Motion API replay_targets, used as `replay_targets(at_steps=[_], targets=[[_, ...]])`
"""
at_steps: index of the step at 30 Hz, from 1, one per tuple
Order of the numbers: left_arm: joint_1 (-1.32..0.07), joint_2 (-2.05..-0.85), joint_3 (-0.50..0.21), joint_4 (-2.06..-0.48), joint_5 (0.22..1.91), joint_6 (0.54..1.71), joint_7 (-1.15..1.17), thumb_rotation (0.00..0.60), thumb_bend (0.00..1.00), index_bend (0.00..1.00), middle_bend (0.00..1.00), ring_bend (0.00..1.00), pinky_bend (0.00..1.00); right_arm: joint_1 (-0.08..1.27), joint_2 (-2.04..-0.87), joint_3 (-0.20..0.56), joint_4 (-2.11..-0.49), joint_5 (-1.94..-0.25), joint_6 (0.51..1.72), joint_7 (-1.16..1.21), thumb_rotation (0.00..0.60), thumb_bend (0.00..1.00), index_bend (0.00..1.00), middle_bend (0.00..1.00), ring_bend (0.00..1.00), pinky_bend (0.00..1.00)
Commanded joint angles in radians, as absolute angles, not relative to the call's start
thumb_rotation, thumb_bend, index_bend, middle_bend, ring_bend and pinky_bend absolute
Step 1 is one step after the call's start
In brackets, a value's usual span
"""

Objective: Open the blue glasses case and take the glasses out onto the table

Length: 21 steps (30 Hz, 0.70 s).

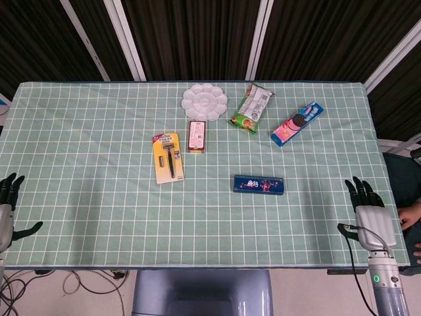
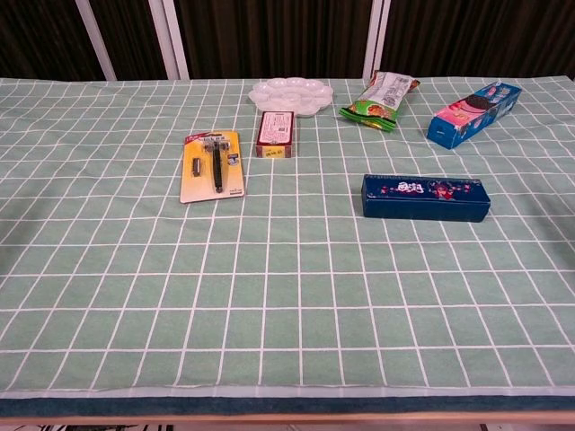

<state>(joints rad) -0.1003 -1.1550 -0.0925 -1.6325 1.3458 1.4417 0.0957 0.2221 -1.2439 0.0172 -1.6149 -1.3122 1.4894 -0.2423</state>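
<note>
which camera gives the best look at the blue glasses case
The chest view shows the blue glasses case best: it is nearer and larger, with its closed lid and front side both visible. The head view shows the case smaller, from above, so mostly its lid.

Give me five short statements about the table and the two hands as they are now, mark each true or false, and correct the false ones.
1. The blue glasses case lies closed on the table. True.
2. The right hand grips the case. False: it is at the table's right edge, apart from the case, holding nothing.
3. The razor pack lies left of the small red box. True.
4. The white palette sits at the near edge of the table. False: it is at the far side.
5. The left hand holds the green snack bag. False: it is at the left edge, its fingers apart, holding nothing.
</note>
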Motion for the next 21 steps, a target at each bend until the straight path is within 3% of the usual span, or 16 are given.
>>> replay_targets(at_steps=[1, 13, 21], targets=[[-0.100, -1.154, -0.091, -1.630, 1.348, 1.442, 0.095, 0.600, 0.04, 0.00, 0.00, 0.00, 0.00, 0.219, -1.246, 0.021, -1.614, -1.316, 1.485, -0.245, 0.600, 0.13, 0.00, 0.00, 0.00, 0.21], [-0.100, -1.154, -0.093, -1.622, 1.349, 1.441, 0.085, 0.600, 0.04, 0.00, 0.00, 0.00, 0.00, 0.217, -1.243, 0.055, -1.658, -1.317, 1.462, -0.272, 0.600, 0.12, 0.00, 0.00, 0.00, 0.21], [-0.100, -1.153, -0.096, -1.616, 1.345, 1.440, 0.070, 0.600, 0.04, 0.00, 0.00, 0.00, 0.00, 0.266, -1.236, 0.120, -1.797, -1.212, 1.367, -0.322, 0.600, 0.08, 0.00, 0.00, 0.00, 0.21]])
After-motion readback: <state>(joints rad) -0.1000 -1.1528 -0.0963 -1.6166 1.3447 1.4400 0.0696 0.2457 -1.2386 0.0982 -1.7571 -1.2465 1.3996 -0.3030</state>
